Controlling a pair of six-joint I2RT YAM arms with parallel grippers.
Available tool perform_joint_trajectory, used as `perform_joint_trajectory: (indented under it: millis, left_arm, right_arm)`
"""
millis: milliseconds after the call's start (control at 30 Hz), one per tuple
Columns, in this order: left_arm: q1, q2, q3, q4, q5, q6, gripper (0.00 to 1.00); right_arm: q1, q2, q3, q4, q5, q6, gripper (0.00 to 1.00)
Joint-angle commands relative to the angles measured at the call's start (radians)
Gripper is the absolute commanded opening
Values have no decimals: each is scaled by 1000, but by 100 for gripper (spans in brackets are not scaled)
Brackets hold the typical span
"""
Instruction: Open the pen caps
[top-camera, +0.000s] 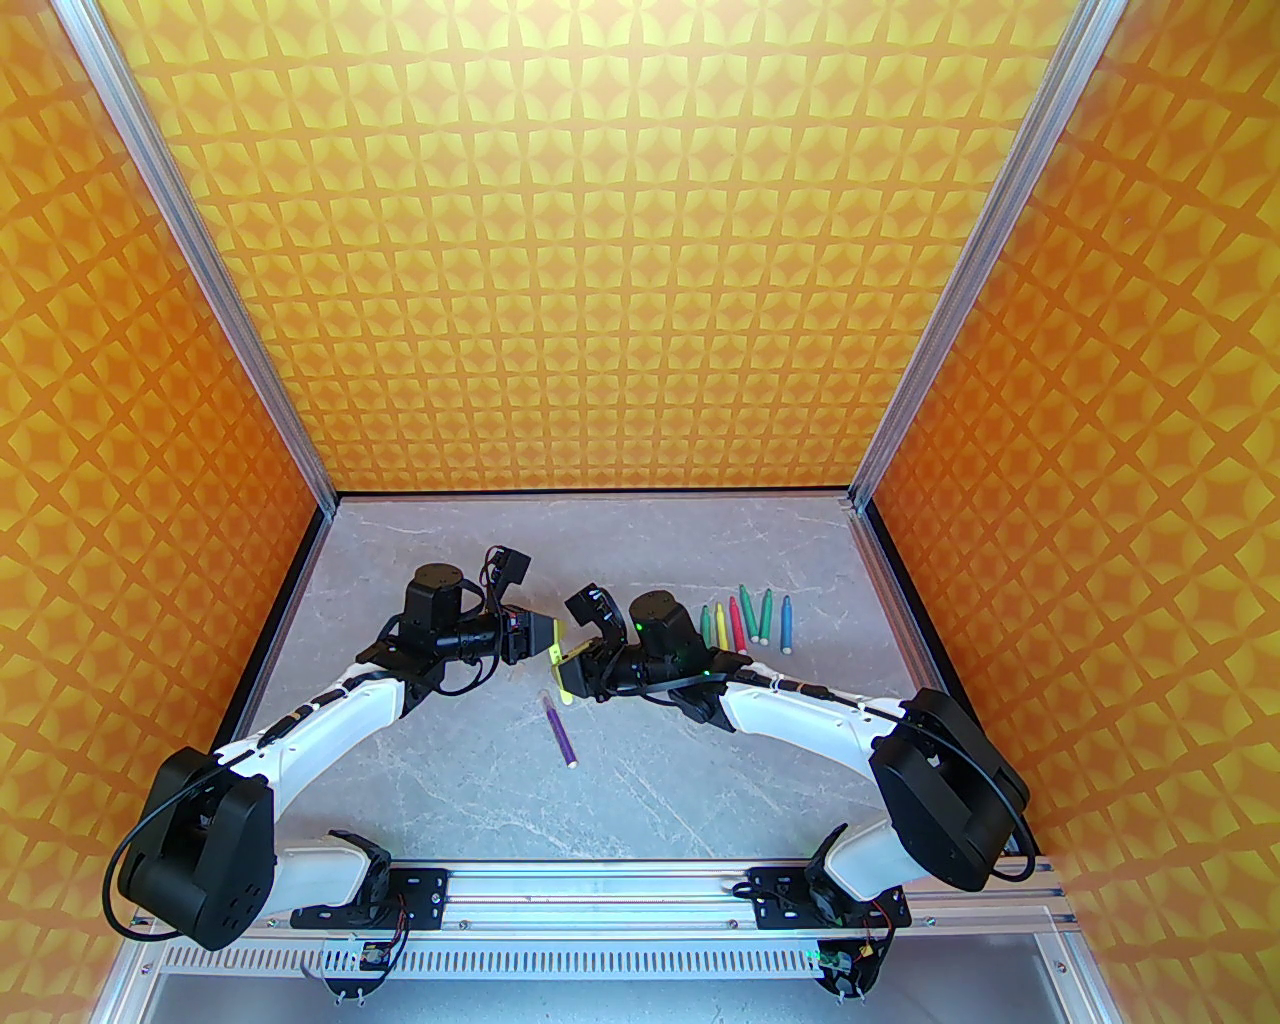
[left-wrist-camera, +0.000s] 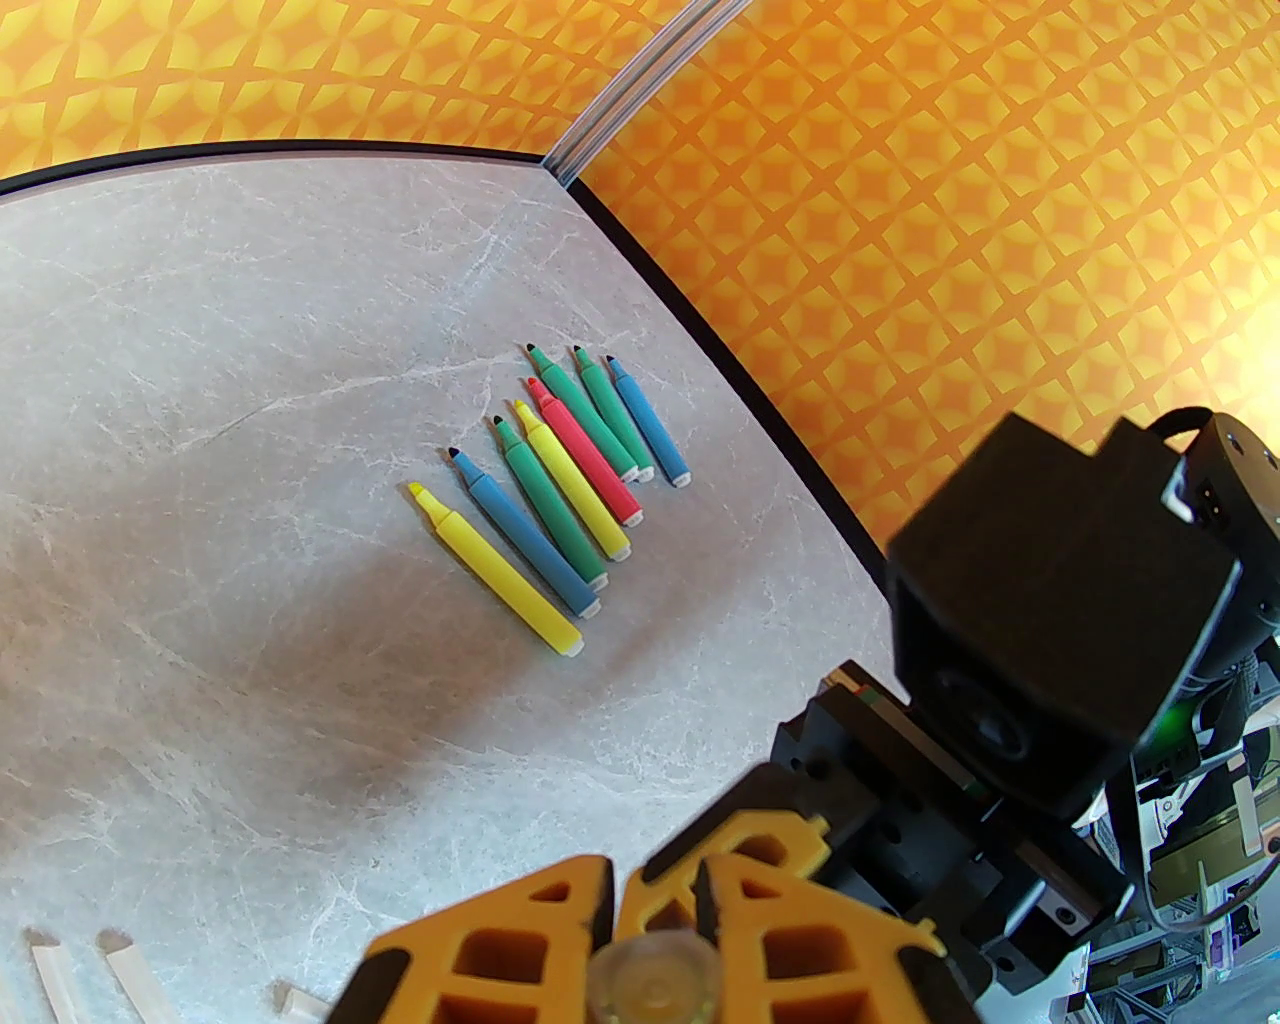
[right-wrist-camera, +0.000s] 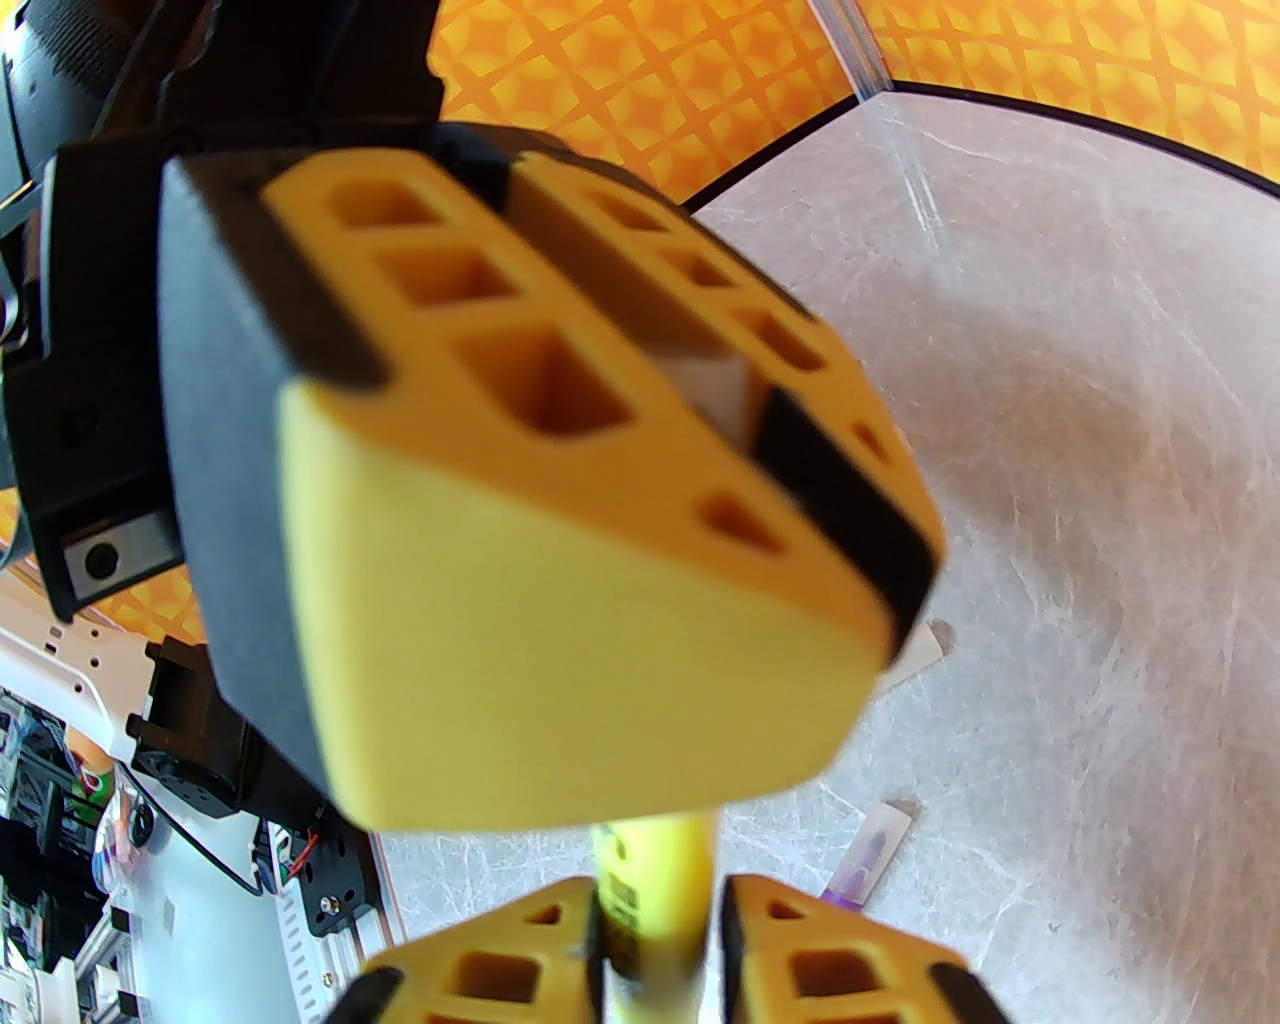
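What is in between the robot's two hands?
A yellow pen. In the right wrist view its barrel sits in the right gripper, and its clear cap is pinched in the left gripper.

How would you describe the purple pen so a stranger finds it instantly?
On the grey marble table, look near the middle. The purple pen lies alone, apart from the row of pens at the right, and is the only purple one.

Orange-yellow patterned walls (top-camera: 640, 250), grey marble tabletop (top-camera: 700, 800), aluminium corner posts (top-camera: 201, 250)
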Motion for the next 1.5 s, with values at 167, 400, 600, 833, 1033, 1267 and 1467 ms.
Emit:
perform_joint_trajectory:
  millis: [167, 400, 600, 833, 1033, 1267, 1467]
  left_arm:
    - [-5, -6, 26, 16, 19, -15, 3]
    - [-5, -7, 22, 38, 18, -33, 2]
    - [-5, -8, 10, 93, 18, -65, 1]
    - [-3, -2, 13, 118, 16, -80, 0]
    - [5, -5, 26, 119, -7, -87, 0]
    - [19, 6, 48, 129, -52, -120, 0]
    - [24, 28, 51, 177, -78, -174, 0]
  right_arm:
    - [-5, 44, -10, 88, -5, 37, 34]
    - [-5, 61, -3, 108, -16, 45, 33]
    - [-5, 58, -15, 109, -19, 45, 21]
    - [-4, 36, -59, 115, -29, 42, 4]
    - [-4, -5, -141, 116, -25, 44, 0]
    - [6, -52, -258, 159, -33, 71, 0]
    - [11, -71, -332, 203, -50, 92, 0]
